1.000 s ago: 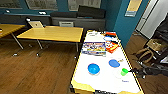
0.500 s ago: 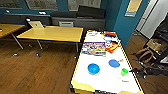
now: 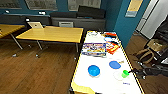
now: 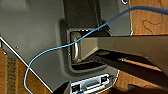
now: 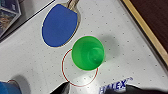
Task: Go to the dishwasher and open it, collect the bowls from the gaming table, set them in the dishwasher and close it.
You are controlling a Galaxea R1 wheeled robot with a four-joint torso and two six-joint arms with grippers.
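Observation:
The gaming table (image 3: 82, 75) with its white top and yellow sides stands right in front of me. On it sit a blue bowl (image 3: 94, 70) and a smaller green cup (image 3: 125, 73). My right arm reaches in from the right, and my right gripper (image 3: 132, 72) hovers just beside the green cup. In the right wrist view the green cup (image 5: 87, 53) rests on a red ring printed on the table, just ahead of my open right gripper (image 5: 100, 88), with nothing between the fingers. The blue bowl's edge (image 5: 7, 88) peeks in at a corner. The dishwasher is out of view.
A blue table-tennis paddle (image 3: 114, 64) (image 5: 60, 25) lies beside the green cup. Board-game boxes (image 3: 94, 49) and bright packets (image 3: 112, 46) cover the table's far half. Yellow-topped tables (image 3: 51, 34) stand to the left, a chair with bags (image 3: 152, 48) to the right. The floor is wood.

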